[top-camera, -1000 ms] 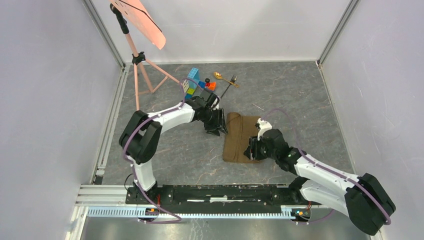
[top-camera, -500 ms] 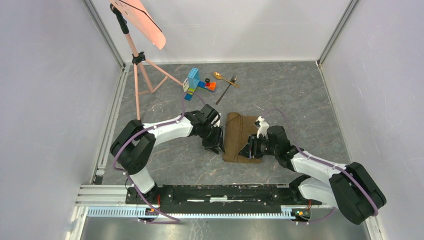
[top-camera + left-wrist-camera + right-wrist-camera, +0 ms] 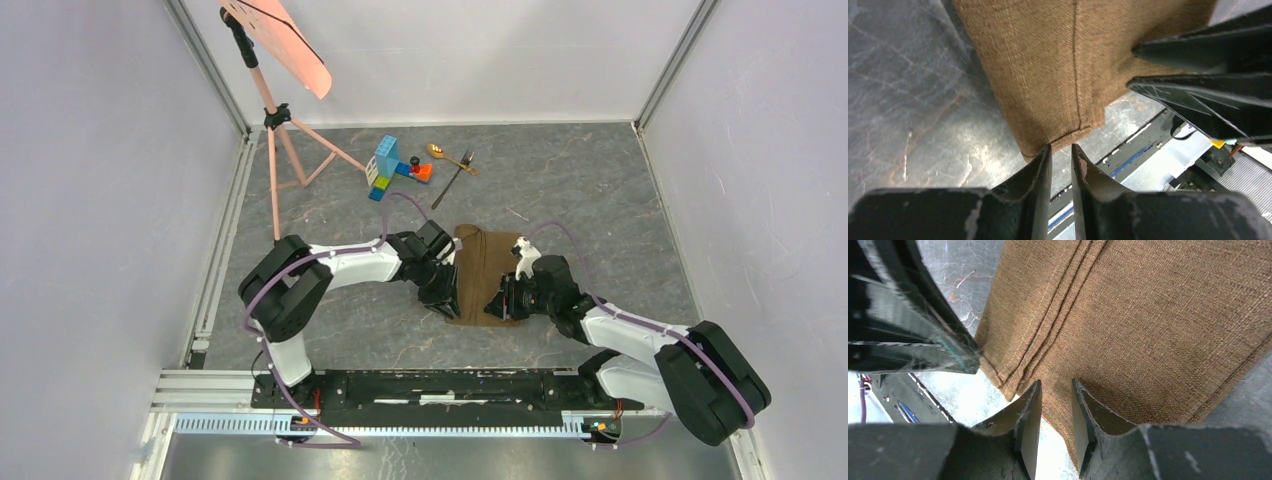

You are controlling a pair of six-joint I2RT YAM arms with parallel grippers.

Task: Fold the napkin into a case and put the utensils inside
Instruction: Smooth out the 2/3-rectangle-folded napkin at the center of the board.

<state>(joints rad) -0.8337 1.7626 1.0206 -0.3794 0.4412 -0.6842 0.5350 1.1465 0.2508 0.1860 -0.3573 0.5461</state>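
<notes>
At the tips of the left gripper (image 3: 1061, 147) lies the near corner of the brown napkin (image 3: 1058, 65), its stitched hem ending right where the two fingers come to a point. Jaws: a narrow gap apart, not closed; grey table (image 3: 913, 100) and the base rail show through the gap. Cannot tell whether any cloth is pinched.

Right gripper (image 3: 1055, 385): jaws likewise parted by a narrow slot. The napkin's near edge runs across that slot, with cloth visible between the fingers and beyond the tips. Double-stitched hem lies just left of its left finger. Grip on the cloth not confirmed.

Overhead: napkin lies flat, folded into a tall strip, between the two grippers. The left gripper is at its near left corner, the right one at its near right part. Both heads are low over the table and close to each other.

Spoon (image 3: 438, 152) and fork (image 3: 456, 178) lie well beyond both sets of jaws, past the napkin's far edge, crossed one over the other, touching nothing else that I can make out. Toy blocks (image 3: 390, 165) sit just left of the spoon; a pink stand (image 3: 285, 140) is further left.
</notes>
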